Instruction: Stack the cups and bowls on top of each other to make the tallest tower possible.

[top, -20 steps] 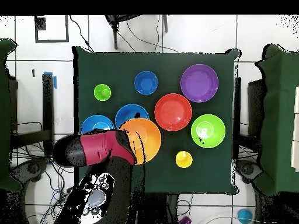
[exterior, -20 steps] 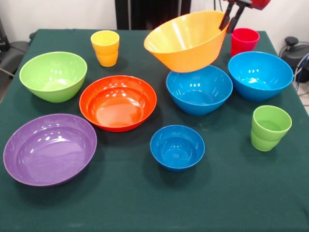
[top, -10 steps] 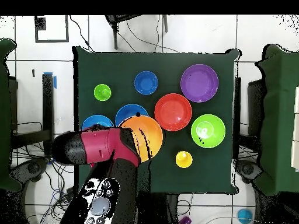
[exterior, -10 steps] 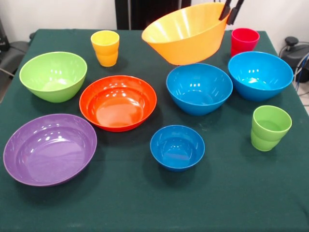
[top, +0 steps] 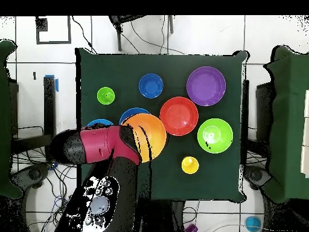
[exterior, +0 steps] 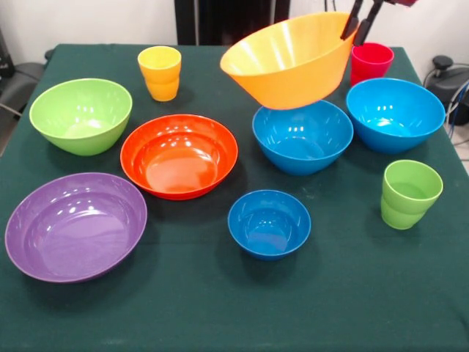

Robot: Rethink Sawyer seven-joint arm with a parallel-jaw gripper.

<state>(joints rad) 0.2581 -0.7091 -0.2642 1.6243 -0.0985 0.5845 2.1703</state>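
Observation:
My gripper (exterior: 360,23) is shut on the rim of the large yellow-orange bowl (exterior: 289,60), which hangs tilted in the air just above a blue bowl (exterior: 302,138). In the overhead view the yellow-orange bowl (top: 148,136) covers most of that blue bowl (top: 133,113). A second blue bowl (exterior: 396,114) and the red-pink cup (exterior: 371,61) stand to the right. The small blue bowl (exterior: 269,222), orange-red bowl (exterior: 179,155), lime green bowl (exterior: 80,115), purple bowl (exterior: 75,224), yellow cup (exterior: 160,72) and light green cup (exterior: 409,193) each stand alone. No tower is in view.
Everything rests on a dark green tablecloth (exterior: 220,308). The red arm (top: 96,145) reaches over the table's edge and hides the second blue bowl and the red-pink cup in the overhead view.
The held yellow-orange bowl rose, then shifted right and slightly down in the front view, ending more directly above the blue bowl. Nothing else moved.

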